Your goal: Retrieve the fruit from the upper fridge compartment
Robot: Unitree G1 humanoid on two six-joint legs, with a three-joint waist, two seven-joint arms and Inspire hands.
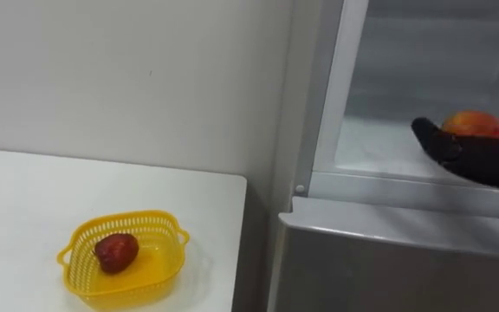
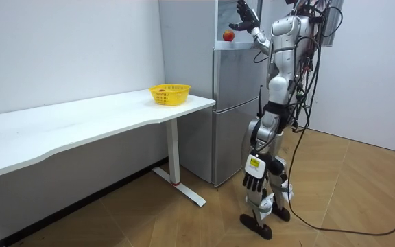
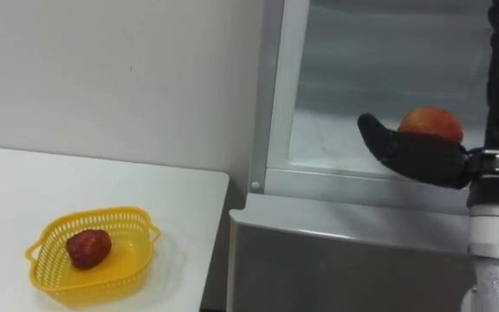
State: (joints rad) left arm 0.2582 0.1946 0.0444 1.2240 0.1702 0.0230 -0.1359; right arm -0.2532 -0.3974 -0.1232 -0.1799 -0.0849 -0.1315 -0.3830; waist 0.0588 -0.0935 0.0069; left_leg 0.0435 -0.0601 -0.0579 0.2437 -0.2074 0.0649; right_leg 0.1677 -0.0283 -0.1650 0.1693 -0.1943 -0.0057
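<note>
A red and yellow apple [image 1: 473, 124] lies on the white shelf [image 1: 371, 152] of the open upper fridge compartment. My right hand [image 1: 479, 160] reaches in from the right, just in front of the apple, thumb stretched left. In the room view its fingers are spread and straight at the apple [image 2: 229, 34], not closed round it. My left hand [image 2: 252, 180] hangs open by my thigh. I stand upright facing the fridge [image 2: 232, 110].
A yellow plastic basket [image 1: 128, 217] with a dark red fruit [image 1: 116, 251] in it stands on the white table [image 1: 24, 199] left of the fridge. The table's right edge comes close to the fridge's side. The lower fridge door [image 1: 388, 260] is closed.
</note>
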